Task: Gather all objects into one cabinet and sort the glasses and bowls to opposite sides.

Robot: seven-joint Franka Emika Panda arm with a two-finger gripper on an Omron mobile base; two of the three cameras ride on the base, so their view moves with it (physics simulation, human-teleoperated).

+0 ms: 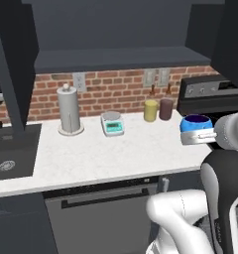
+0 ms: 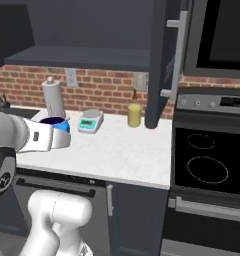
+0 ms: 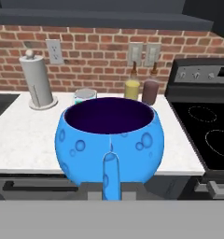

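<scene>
On the white counter [image 1: 91, 158], going left to right, stand a paper towel holder [image 1: 70, 110], a small scale [image 1: 112, 123] and a yellow bottle [image 1: 150, 110]. Right of these, the arm reaches forward level, gripper [image 3: 109, 189] pinching a blue cup [image 3: 109, 140] upright, apparently in front of the counter.

Kitchen; stove [image 2: 208, 165], sink [image 1: 14, 151] apparently.
</scene>
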